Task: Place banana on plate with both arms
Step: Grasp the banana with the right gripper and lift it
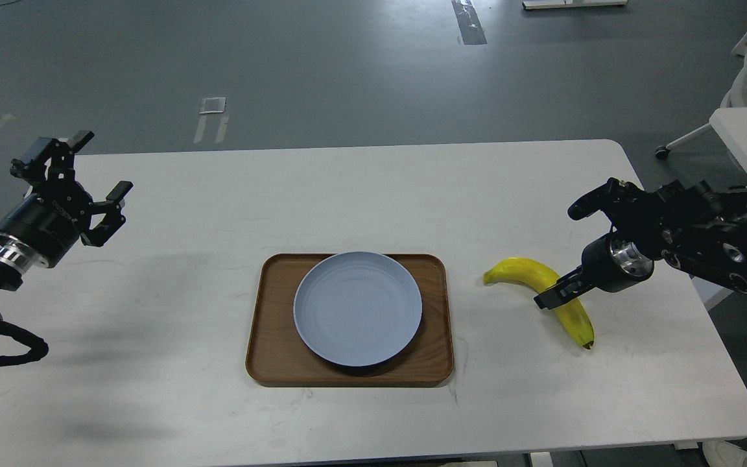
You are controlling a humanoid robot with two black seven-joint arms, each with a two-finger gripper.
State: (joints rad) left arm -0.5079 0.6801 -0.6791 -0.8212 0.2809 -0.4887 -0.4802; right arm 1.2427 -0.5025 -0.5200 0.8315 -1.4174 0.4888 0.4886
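White table (218, 214), grey floor (315, 71)

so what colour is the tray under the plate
Brown wood grain tray, seen in the head view.

A lab or test space: a white table (360, 194) stands on a bare grey floor (321, 71) marked with tape strips (213, 106), with a white wheeled furniture leg (688, 139) at the far right.
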